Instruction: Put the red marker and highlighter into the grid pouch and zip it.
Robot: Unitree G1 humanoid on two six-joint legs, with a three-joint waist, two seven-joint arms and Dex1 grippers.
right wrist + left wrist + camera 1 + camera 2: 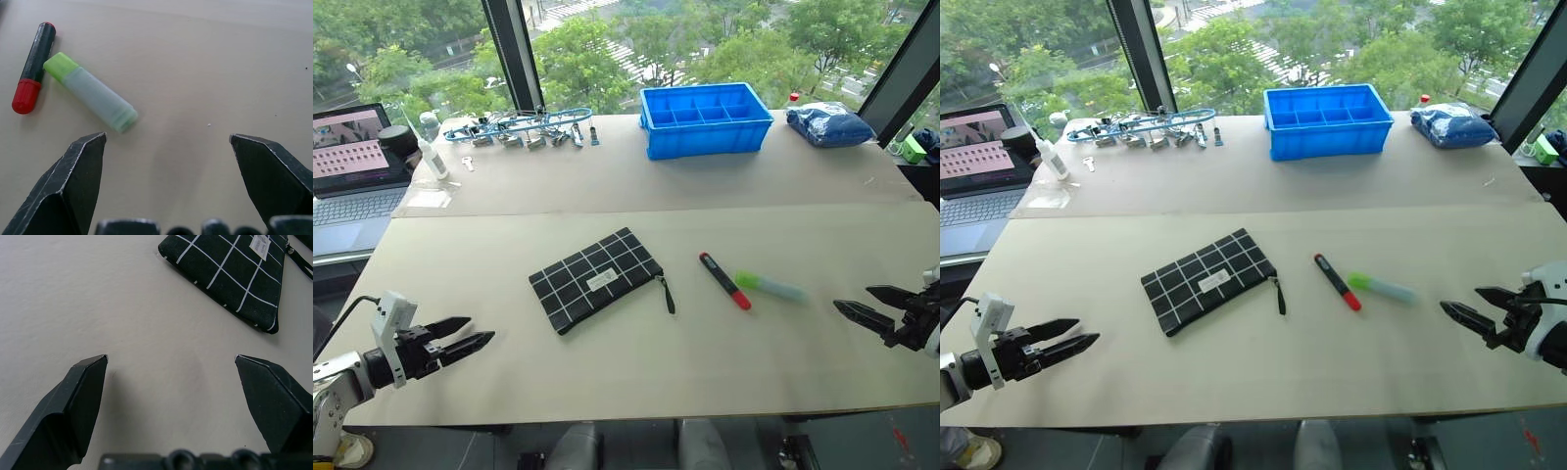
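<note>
My desk (636, 392) carries the three task things in a loose row across its near half, all within reach of both arms. Largest is the pouch (595, 279), lying flat and skewed at the centre-left, label up; its zip looks closed, though I cannot tell for sure, and its strap (665, 294) trails off the corner nearest the pens. That corner faces my right side, which I judge convenient: the mouth would open toward the things to be loaded. Well apart to the right lie the marker (723, 280) and the highlighter (770, 287), the green end of the highlighter almost touching the marker's red cap, forming a shallow V. Neither touches the pouch.

My left pincer (470, 334) hovers low at the near-left edge, fingers spread wide and empty, aimed toward the pouch. My right pincer (867, 305) hovers at the near-right edge, likewise wide open and empty, aimed at the highlighter's clear end. I read this as a ready stance: left to steady or unzip the pouch, right to take the pens. Nothing is loaded yet.
</note>
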